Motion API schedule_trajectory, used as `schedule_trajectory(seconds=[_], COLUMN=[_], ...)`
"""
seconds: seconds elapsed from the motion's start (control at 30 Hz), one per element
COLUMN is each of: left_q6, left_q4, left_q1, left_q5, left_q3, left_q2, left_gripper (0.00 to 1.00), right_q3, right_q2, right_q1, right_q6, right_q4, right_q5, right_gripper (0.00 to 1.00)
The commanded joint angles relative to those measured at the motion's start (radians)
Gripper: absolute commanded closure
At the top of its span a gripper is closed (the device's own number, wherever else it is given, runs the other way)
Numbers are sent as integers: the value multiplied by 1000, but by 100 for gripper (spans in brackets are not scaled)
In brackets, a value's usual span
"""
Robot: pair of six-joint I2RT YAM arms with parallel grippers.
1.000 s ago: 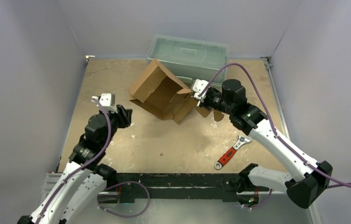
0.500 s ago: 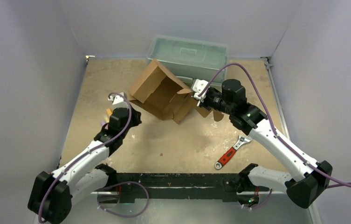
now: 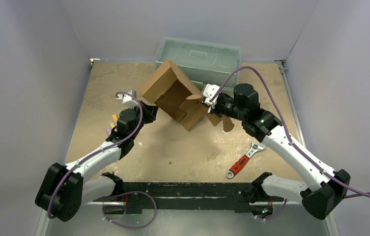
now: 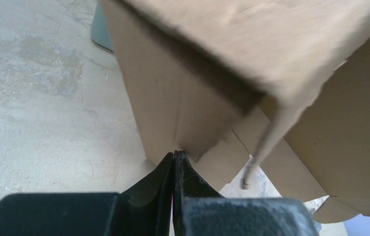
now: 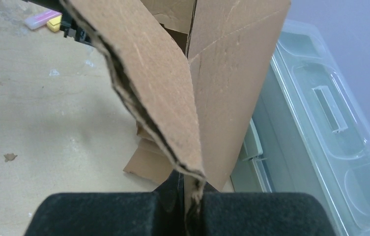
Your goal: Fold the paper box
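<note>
While its far panel stands up and tilts toward the left, the paper box (image 3: 175,96) is only half formed: plain brown corrugated cardboard, two walls raised into a corner, the hollow facing the near right, loose flaps hanging off its lower and right sides. It sits over the far middle of the desk (image 3: 183,152), just in front of the toolbox (image 3: 207,56). From the left wrist view its underside shows creases and a narrow flap pointing down at the desk; whether that flap touches the surface is not clear.

The right gripper (image 3: 206,101) is pinched tight on a torn-edged flap at the box's right side, and the right wrist view shows the cardboard caught between the fingers (image 5: 173,189). The left gripper (image 3: 149,111) has its fingers pressed together with nothing visible between them, the tips against the box's lower left corner at a crease.

The toolbox, a translucent grey-green plastic case, lies along the far edge of the desk with its lid down and a recessed handle on top; its contents cannot be made out. A red-handled wrench (image 3: 241,161) lies apart near the near right part of the desk.
</note>
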Motion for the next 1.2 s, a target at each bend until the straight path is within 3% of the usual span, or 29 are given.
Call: schedule_trajectory(seconds=[0.0, 0.17, 0.47, 0.67, 0.8, 0.83, 0.97, 1.17], left_q6=[-29, 20, 81, 178, 303, 343, 492, 780], left_q4=[131, -70, -473, -735, -814, -825, -826, -792], left_q1=[7, 9, 9, 9, 9, 9, 6, -83], left_q5=[19, 10, -3, 19, -4, -10, 33, -10], left_q3=[-26, -26, 18, 211, 419, 467, 627, 723], left_q2=[-73, -172, -385, -478, -398, -355, -168, 15], left_gripper=[97, 91, 89, 71, 38, 34, 27, 17], right_q3=[-12, -22, -33, -37, -36, -34, -30, -25], right_q2=[4, -2, 1, 2, 0, 0, 3, 5], right_q1=[6, -8, -7, -8, -7, -8, -8, -7], right_q6=[42, 53, 39, 29, 28, 28, 33, 37], right_q4=[16, 34, 43, 46, 47, 47, 44, 41], right_q5=[6, 62, 83, 101, 100, 99, 91, 83], right_gripper=[100, 100, 100, 100, 100, 100, 100, 100])
